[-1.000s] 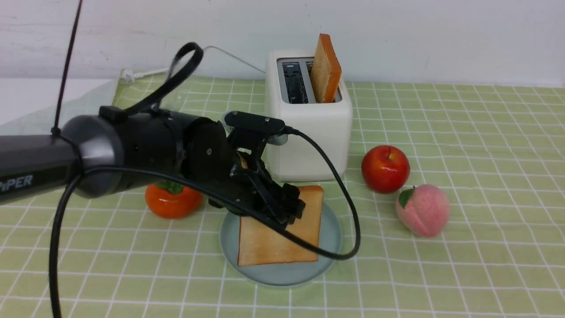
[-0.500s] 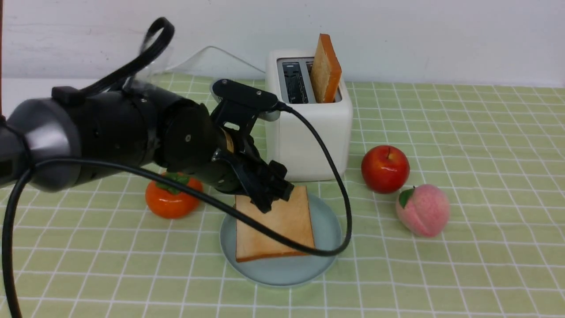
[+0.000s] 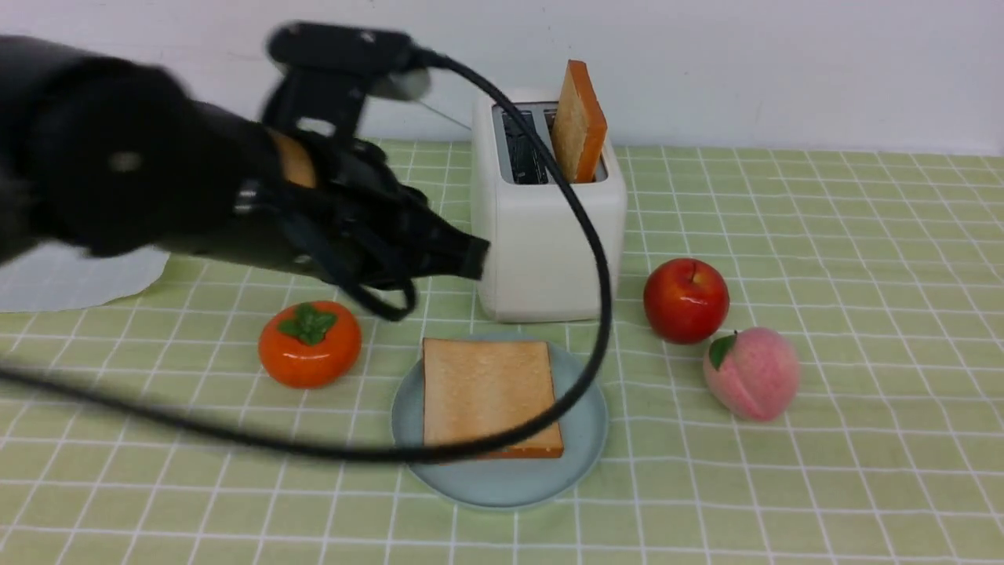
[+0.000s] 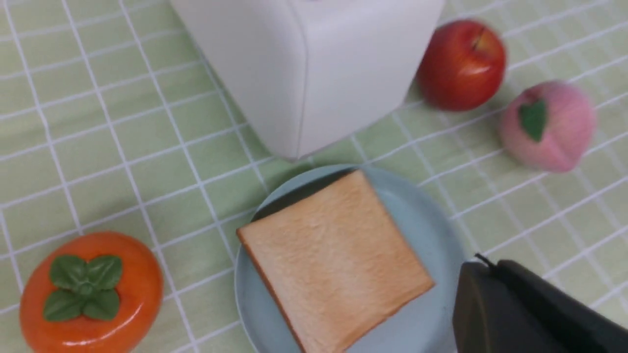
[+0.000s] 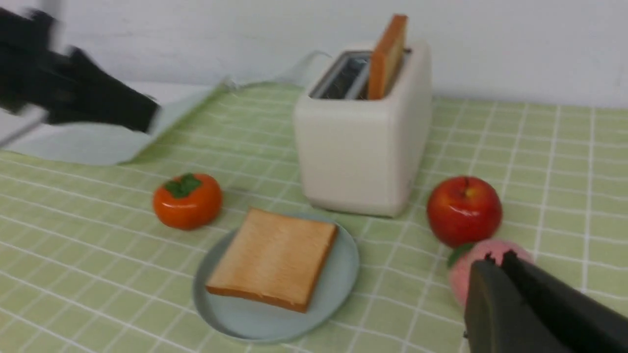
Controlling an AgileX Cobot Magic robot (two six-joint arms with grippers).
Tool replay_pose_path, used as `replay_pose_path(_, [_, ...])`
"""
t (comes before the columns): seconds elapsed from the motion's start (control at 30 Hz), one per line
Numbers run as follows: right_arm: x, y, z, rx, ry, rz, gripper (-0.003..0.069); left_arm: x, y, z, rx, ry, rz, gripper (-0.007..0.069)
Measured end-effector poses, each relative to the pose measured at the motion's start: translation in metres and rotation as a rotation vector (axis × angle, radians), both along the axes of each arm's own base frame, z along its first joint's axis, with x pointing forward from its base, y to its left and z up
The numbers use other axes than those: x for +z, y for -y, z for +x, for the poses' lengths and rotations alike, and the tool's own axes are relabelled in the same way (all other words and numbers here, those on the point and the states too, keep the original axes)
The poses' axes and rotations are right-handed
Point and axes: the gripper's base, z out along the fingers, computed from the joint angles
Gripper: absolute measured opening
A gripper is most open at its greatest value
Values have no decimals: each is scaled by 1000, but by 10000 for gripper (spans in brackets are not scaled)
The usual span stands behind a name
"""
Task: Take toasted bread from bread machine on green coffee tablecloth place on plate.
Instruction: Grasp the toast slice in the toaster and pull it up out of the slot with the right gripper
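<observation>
Hovering beside bread machine [image 3: 549, 259] with left gripper [image 3: 469, 257] pinched closed, empty; toast slice [image 3: 488, 392] flat inside plate [image 3: 587, 424] rim, second slice [image 3: 580, 118] upright in slot; right gripper [image 5: 495, 264] closed, empty; open tablecloth [image 3: 863, 314] rightward.

Bulky black left arm [image 3: 118, 180], a tan band [image 3: 294, 161] at its wrist, topped by a black camera bracket [image 3: 341, 47] trailing thick black cable [image 3: 604, 267]; left gripper [image 3: 471, 257] and right gripper [image 5: 498, 260] are dark matte wedges.

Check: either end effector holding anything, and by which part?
Nothing held. Left end effector and right end effector both shut, empty. Toast lies free on plate.
</observation>
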Motion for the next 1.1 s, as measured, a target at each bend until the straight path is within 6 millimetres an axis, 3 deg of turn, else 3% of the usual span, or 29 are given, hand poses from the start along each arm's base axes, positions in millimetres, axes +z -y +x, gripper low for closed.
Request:
replay_pose_path(0.1, [2, -7, 7, -7, -33, -24, 21, 4, -12, -20, 4, 42, -34, -13])
replay_pose_path(0.17, [1, -17, 15, -8, -73, -57, 21, 8, -28, -46, 7, 97, -71, -13])
replay_pose_path(0.4, [-18, -56, 54, -48, -269, -227, 21, -15, -73, -118, 5, 202, -128, -13])
replay_pose_path(0.5, [-11, -67, 70, -64, -282, -262, 21, -23, -87, -140, 6, 258, -160, -13])
replay_pose_path(0.6, [0, -77, 102, -97, -295, -308, 21, -35, -103, -166, 6, 335, -203, -13])
replay_pose_path(0.67, [2, -78, 111, -106, -304, -312, 21, -39, -106, -170, 6, 343, -208, -13])
replay_pose_path(0.87, [1, -77, 166, -86, -432, -278, 21, -60, -109, -176, 6, 328, -199, -13])
replay_pose_path(1.1, [9, -81, 199, 27, -491, -182, 22, -66, -109, -175, 7, 316, -191, -13])
